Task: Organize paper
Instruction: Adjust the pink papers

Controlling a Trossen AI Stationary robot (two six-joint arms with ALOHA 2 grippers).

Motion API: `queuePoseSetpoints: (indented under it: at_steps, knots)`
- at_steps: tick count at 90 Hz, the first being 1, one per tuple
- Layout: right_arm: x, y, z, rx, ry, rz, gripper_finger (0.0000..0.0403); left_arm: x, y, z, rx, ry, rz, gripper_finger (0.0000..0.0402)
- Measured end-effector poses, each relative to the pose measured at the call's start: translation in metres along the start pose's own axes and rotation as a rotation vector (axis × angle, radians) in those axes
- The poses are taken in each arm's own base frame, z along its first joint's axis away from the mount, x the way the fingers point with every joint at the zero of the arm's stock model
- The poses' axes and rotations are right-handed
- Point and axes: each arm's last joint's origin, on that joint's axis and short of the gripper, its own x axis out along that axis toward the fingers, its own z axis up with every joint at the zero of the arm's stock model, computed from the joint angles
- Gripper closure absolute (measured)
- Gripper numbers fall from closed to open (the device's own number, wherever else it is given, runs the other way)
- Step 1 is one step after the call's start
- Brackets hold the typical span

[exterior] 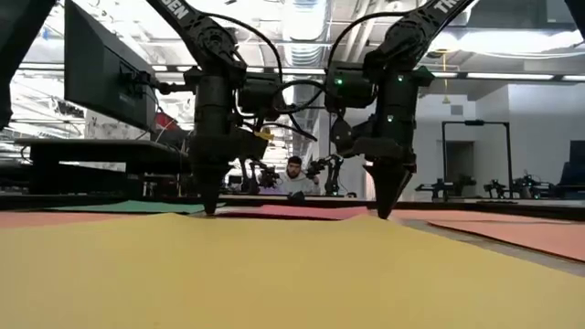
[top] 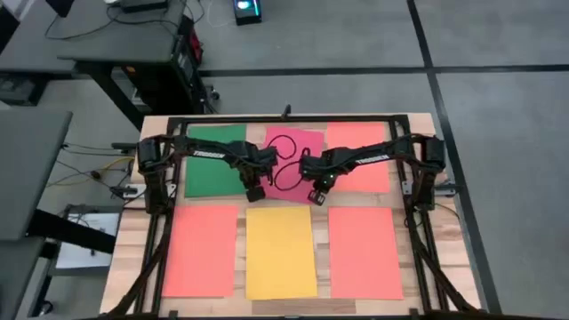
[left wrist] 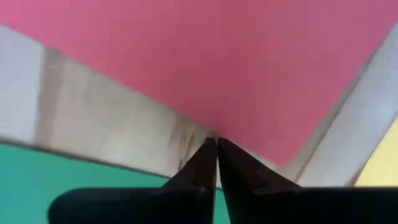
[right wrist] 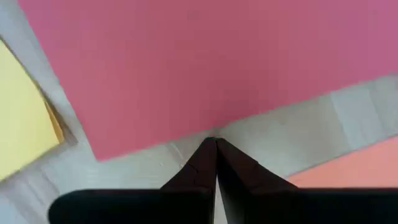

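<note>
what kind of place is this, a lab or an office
Most likely a robotics lab: more robot arms stand on benches behind the table, a person sits among them, and a monitor sits beside it.

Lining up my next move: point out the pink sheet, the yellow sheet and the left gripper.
pink sheet [left wrist: 236, 68]: left wrist view, its middle area.
yellow sheet [top: 281, 253]: high view, centre of the sheet.
left gripper [left wrist: 217, 146]: left wrist view, the meeting fingertips by the pink sheet's edge.
</note>
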Motion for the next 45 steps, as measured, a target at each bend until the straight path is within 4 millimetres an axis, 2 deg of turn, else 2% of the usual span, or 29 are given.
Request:
queuePoseSetpoints:
  at_steps: [11, 20, 45]
  knots:
    - [-0.013, -0.004, 0.004, 0.0, -0.043, 0.009, 0.0403, -0.02, 0.002, -0.001, -0.004, -0.066, 0.035, 0.0402]
    - [-0.016, -0.016, 0.007, 0.033, -0.062, -0.027, 0.0403, -0.029, 0.002, -0.002, -0.006, -0.1, 0.049, 0.0402]
    - [-0.017, -0.085, 0.02, 0.234, -0.123, -0.119, 0.0403, -0.038, 0.0, 0.008, 0.048, -0.236, 0.054, 0.0402]
